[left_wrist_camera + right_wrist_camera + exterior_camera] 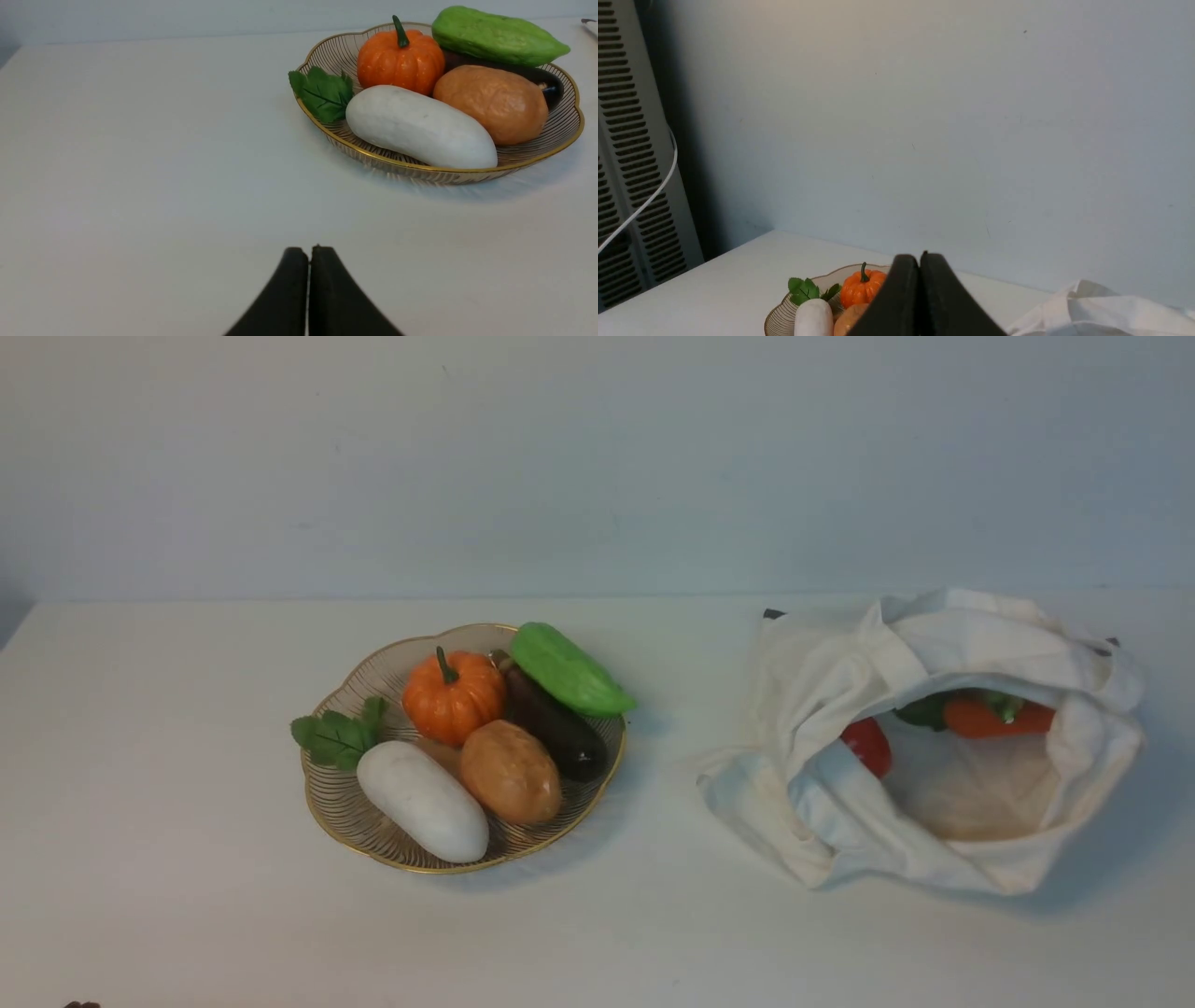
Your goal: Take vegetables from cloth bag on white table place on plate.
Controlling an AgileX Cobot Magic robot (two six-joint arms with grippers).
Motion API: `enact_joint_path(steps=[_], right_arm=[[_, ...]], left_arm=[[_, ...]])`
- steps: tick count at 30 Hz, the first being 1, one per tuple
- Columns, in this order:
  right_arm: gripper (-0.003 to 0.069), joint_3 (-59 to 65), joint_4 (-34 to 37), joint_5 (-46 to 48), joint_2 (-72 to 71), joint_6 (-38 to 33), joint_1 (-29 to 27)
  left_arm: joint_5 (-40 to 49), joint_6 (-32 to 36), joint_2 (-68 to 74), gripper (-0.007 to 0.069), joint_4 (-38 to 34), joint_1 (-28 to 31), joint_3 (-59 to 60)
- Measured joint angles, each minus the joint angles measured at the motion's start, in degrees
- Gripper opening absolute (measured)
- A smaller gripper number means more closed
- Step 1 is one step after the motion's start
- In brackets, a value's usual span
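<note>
Hovering low over the white table (140, 163), left gripper (308, 252) closed, empty; right gripper (920, 259) closed too, pointing toward the wall (924, 116)

Soft creased cloth bag (822, 691), ribbed gold wire plate (341, 795), matte white table (187, 821).
</note>
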Motion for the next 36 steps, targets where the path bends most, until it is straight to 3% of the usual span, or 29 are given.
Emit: enact_joint_path(steps=[9,13,22,23,25,32,36], right_arm=[[-0.0015,0.19,3.35,-7.21,0.0,-2.79,0.0],[-0.0015,0.19,7.72,-7.41,0.0,-8.5,0.0],[-0.0015,0.32,8.81,-6.95,-0.36,-10.36,-1.19],[-0.0015,0.84,8.81,-6.25,-0.76,-10.36,-5.37],[-0.0015,1.55,8.62,-6.14,-0.9,-10.4,-8.14],[-0.0015,14.47,6.78,-5.06,-1.35,-10.58,-30.51],[-0.0015,21.28,6.64,-4.5,-3.37,-10.58,-36.99]], left_arm=[[0.0,0.0,0.0,-0.0008,0.0,0.0,0.0],[0.0,0.0,0.0,-0.0008,0.0,0.0,0.0],[0.0,0.0,0.0,-0.0008,0.0,0.0,0.0],[0.0,0.0,0.0,-0.0008,0.0,0.0,0.0],[0.0,0.0,0.0,-0.0008,0.0,0.0,0.0],[0.0,0.0,0.0,-0.0008,0.0,0.0,0.0],[0.0,0.0,0.0,-0.0008,0.0,0.0,0.0]])
